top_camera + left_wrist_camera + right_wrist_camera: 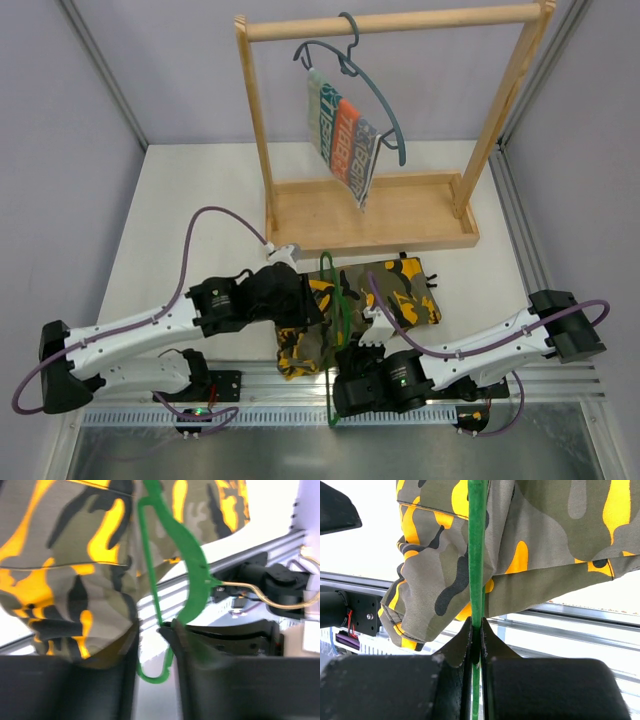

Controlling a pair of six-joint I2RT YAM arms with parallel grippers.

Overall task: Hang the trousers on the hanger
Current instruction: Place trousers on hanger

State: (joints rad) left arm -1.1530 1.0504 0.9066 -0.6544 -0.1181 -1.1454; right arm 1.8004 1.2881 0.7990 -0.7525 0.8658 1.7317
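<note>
Arms angled inward; right gripper pinched tight, left gripper narrowly parted

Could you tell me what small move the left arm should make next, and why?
Probably close the left gripper on the trousers and draw them across the hanger: the right gripper clamps the hanger wire, and the left jaws stand apart.

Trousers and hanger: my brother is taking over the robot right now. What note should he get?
Left end effector: open, fingers beside the middle of the hanger, nothing clamped.
Right end effector: shut on the hanger's bar.
Trousers: bunched near the front edge of the table, with the hanger held up over them.
Done: hanger gripped and lined up over the trousers.
Left: the trousers do not look threaded through yet; feed them through and drape them over the bar.
</note>
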